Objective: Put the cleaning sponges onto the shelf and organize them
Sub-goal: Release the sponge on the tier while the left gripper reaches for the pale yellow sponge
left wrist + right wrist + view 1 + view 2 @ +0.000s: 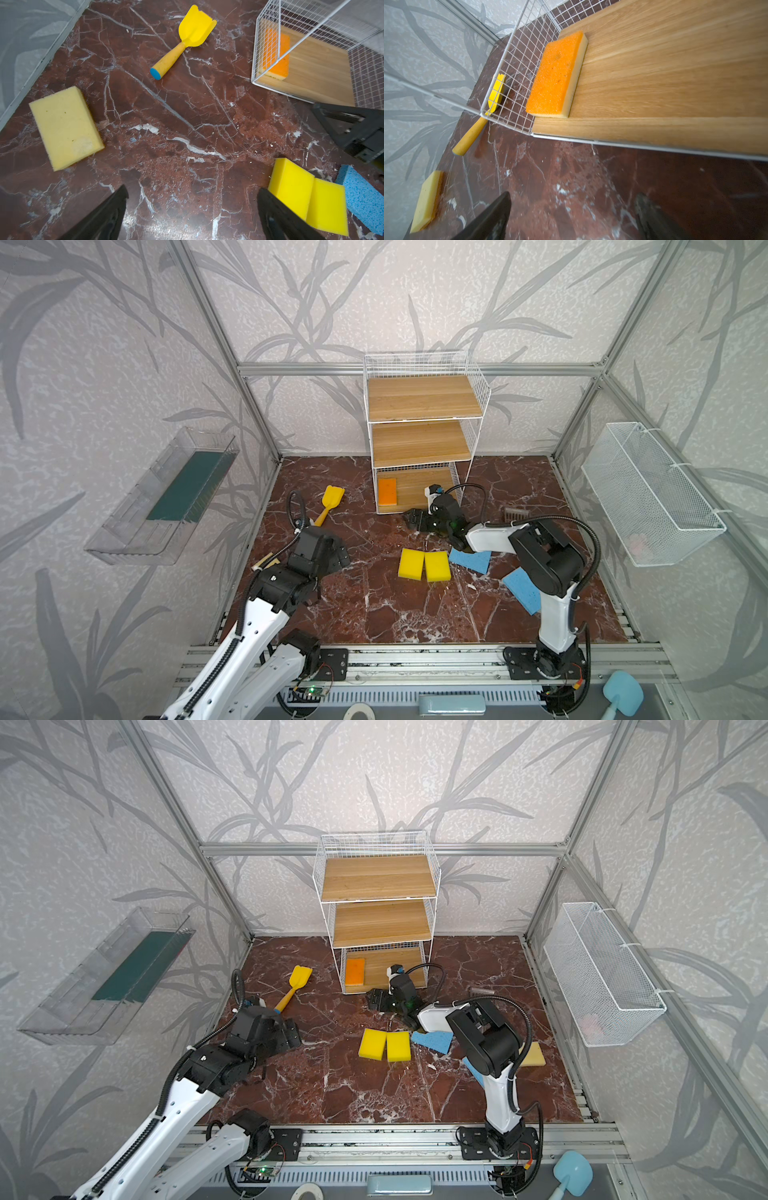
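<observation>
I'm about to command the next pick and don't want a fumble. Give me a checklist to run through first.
1. Right gripper open, empty: ok.
2. Orange sponge flat on the bottom board of the shelf: ok.
3. Left gripper open, empty: ok.
4. Yellow sponges apart for a single grasp: not ok, they touch.
5. Blue sponge clear of the right arm: cannot tell, the arm overlaps it.

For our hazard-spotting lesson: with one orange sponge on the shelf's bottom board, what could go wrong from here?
The two yellow sponges touch side by side, so the left fingers closing on one may shove the other. The right arm reaches over a blue sponge and might drag it. The wire shelf looks light; a bump could shift it.
</observation>
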You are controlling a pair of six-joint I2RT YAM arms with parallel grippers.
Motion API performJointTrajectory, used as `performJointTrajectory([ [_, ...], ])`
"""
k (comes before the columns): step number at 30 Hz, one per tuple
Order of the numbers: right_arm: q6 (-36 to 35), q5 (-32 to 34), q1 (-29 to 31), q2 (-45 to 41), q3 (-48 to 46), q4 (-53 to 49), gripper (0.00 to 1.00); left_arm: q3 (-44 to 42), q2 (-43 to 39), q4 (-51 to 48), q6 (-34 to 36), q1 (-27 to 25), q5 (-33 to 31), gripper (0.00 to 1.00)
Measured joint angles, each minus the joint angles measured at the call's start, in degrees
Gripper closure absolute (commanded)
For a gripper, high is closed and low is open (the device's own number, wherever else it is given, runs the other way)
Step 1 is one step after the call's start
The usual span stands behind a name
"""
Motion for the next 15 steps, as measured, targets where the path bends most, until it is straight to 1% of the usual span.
performJointTrajectory([
  [2,-0.42,-1.53,-0.76,-2.4,-2.56,0.68,0.08,2.89,1.86,-1.86,1.64,2.36,2.05,0.05],
  [6,-0.55,-4.46,-1.62,-6.64,-7.23,2.91,0.09,10.08,8.15,-5.99,5.9,6.08,6.21,0.17],
  [11,-0.48,-7.8,-2.12,-9.77,-11.15,5.14,0.09,14.34,16.13,-9.64,9.68,7.21,7.89,0.19],
  [15,0.35,-10.32,-3.17,-10.36,-11.54,6.64,0.09,14.73,19.19,-11.43,10.25,10.19,8.09,0.19],
])
